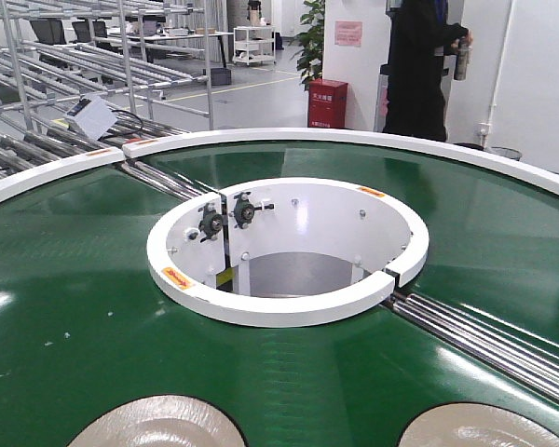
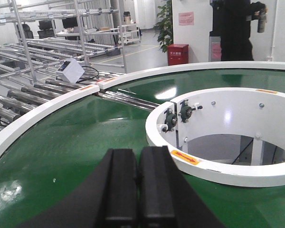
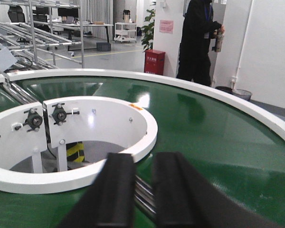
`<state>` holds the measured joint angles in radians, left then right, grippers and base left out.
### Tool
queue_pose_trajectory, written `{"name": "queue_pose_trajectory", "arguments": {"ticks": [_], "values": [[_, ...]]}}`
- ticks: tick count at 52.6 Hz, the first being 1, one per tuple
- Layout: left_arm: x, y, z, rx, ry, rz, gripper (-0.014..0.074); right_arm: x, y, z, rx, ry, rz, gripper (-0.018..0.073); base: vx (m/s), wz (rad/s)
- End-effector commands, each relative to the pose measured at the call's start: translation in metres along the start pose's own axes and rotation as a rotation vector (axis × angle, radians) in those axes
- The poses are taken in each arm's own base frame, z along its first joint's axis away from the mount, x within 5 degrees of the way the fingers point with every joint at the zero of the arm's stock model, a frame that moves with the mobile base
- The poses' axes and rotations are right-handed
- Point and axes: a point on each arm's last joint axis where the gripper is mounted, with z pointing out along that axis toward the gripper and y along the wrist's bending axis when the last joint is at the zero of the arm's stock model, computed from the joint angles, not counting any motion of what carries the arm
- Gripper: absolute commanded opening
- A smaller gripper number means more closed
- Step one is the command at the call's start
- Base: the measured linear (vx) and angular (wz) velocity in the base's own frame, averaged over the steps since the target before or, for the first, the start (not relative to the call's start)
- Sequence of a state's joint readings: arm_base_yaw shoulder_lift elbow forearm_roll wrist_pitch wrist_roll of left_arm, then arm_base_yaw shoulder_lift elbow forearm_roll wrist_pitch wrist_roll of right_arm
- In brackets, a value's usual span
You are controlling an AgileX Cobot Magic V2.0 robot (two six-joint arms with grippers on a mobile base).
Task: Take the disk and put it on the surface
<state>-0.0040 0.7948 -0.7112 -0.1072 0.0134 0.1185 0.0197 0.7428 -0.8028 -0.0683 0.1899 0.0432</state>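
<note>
Two pale round disks lie on the green belt at the bottom edge of the front view, one at the left and one at the right, both cut off by the frame. Neither gripper appears in that view. In the left wrist view my left gripper hovers over the belt, its black fingers pressed together with nothing between them. My right gripper is seen in the right wrist view with a narrow gap between its fingers, holding nothing, above the belt and a strip of steel rollers. The surface is in view.
The green ring conveyor has a white inner rim around a central well and a white outer rim. Steel rollers cross the belt. Roller racks stand at the left. A person in black stands behind.
</note>
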Motion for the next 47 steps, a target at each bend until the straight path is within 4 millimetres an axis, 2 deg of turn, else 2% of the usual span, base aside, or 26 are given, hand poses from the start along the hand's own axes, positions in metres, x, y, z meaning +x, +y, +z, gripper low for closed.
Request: {"name": "queue_pose_trajectory", "arguments": {"ticks": [1,5,10,14,18,27,34,39,47], "values": [[-0.019,0.0,-0.002,-0.001,-0.111,-0.008,0.0358,-0.017,-0.001,-0.003,0.004,-0.093,-0.011,0.0436,0.0,0.0],[-0.017,-0.001,-0.002,0.004,-0.084,-0.008,0.0491,-0.017,-0.001,-0.003,0.003,-0.091,-0.011,0.0578,0.0,0.0],[-0.014,-0.006,-0.002,0.037,-0.052,-0.003,0.0605,-0.017,0.003,-0.003,-0.023,-0.093,-0.016,0.073,0.0,0.0],[-0.014,-0.012,-0.003,0.07,-0.054,0.006,0.0664,-0.017,0.01,-0.004,-0.07,-0.095,-0.022,0.0728,0.0,0.0],[-0.014,-0.017,-0.003,0.099,-0.054,0.003,0.0682,-0.017,0.017,-0.005,-0.116,-0.095,-0.022,0.0722,0.0,0.0],[-0.011,-0.023,-0.004,0.138,-0.015,-0.026,0.0648,-0.016,0.024,-0.005,-0.16,-0.082,0.01,0.0671,0.0,0.0],[-0.001,-0.027,-0.002,0.171,0.142,-0.018,0.0597,-0.011,0.024,-0.006,-0.168,0.022,0.119,0.0596,0.0,0.0],[0.006,-0.036,0.006,0.222,0.298,-0.031,0.0561,-0.006,0.028,0.005,-0.173,0.183,0.146,0.0533,0.0,0.0],[0.013,-0.066,0.037,0.426,0.527,-0.04,0.0546,-0.004,0.042,0.041,-0.24,0.39,0.214,0.0454,0.0,0.0]]}}
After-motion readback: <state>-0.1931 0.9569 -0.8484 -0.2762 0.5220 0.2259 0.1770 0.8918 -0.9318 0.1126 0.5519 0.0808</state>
